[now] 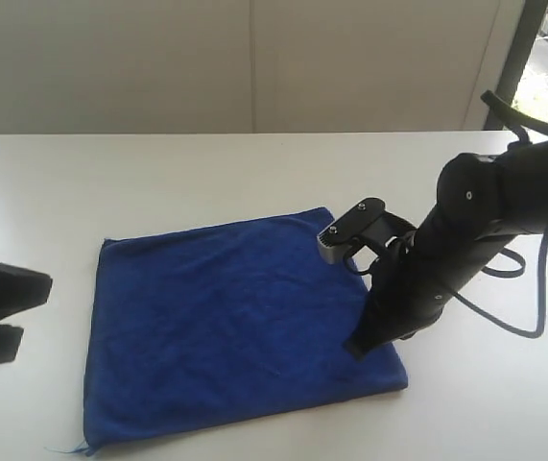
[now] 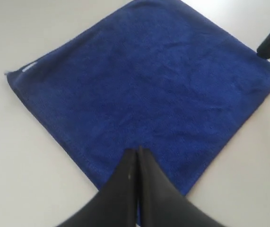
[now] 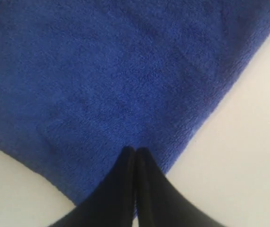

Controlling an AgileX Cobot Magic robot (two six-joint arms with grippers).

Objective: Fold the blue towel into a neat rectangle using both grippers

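Progress: blue towel (image 1: 235,336) lies folded on white tabletop (image 1: 158,182), roughly square, rounded fold edges visible. Right fingers (image 3: 120,179) pressed together, empty, low over its right edge; contact unclear. Left fingers (image 2: 125,175) also closed, empty, left of it. Folding seemingly done or nearly so.
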